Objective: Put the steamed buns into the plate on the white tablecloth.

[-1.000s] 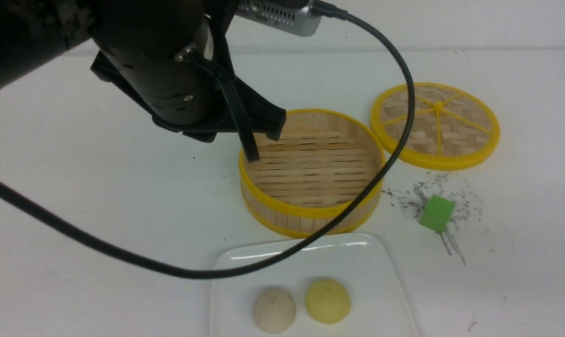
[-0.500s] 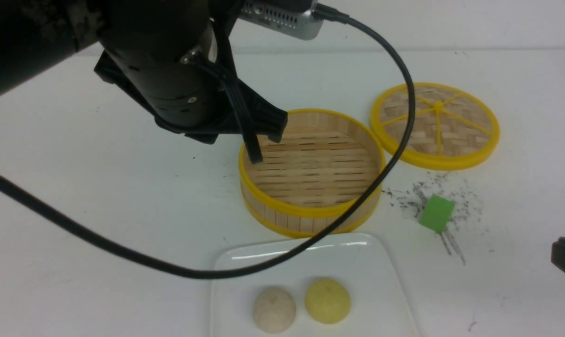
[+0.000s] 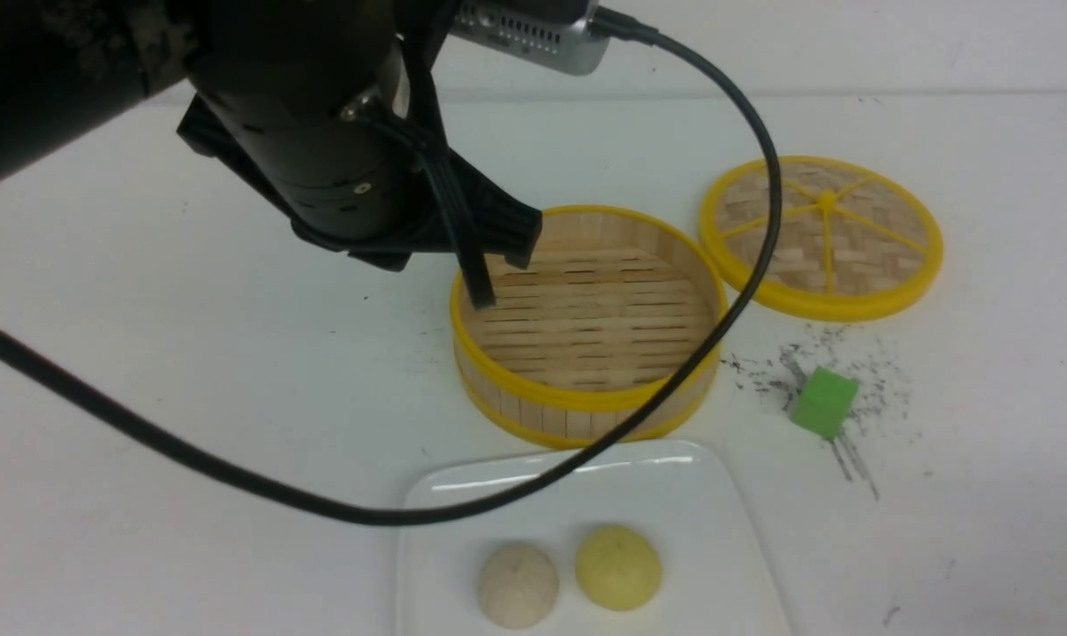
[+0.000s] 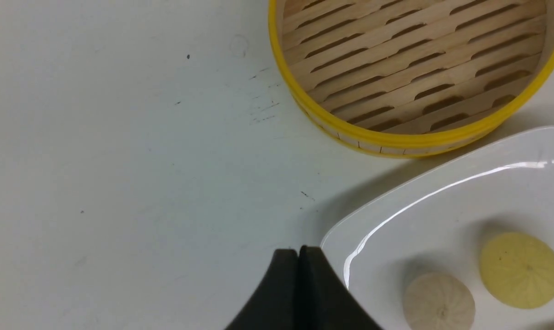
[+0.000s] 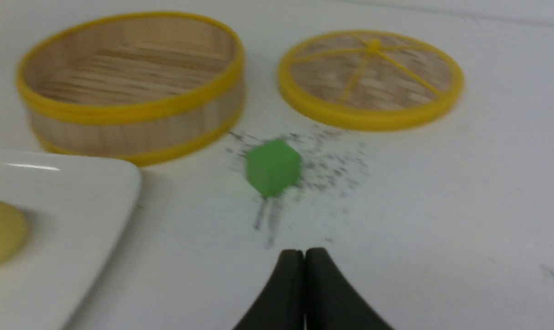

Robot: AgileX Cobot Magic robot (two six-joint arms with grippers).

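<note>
Plate (image 3: 719, 548) lies on the tablecloth (image 3: 189, 353) at the near edge, centre; two buns sit on it side by side, apart, the left bun (image 3: 518, 585) slightly nearer than the right bun (image 3: 618, 567); steamer basket (image 3: 586, 402) stands just behind the plate; lid (image 3: 821, 237) lies flat to the basket's right, a little further back, near but apart; cube (image 3: 823, 403) rests right of the basket, before the lid; left arm (image 3: 304, 132) hangs over the basket's left rear rim; cable (image 3: 233, 477) crosses the basket's right side and the plate's rear edge, running off left.
</note>
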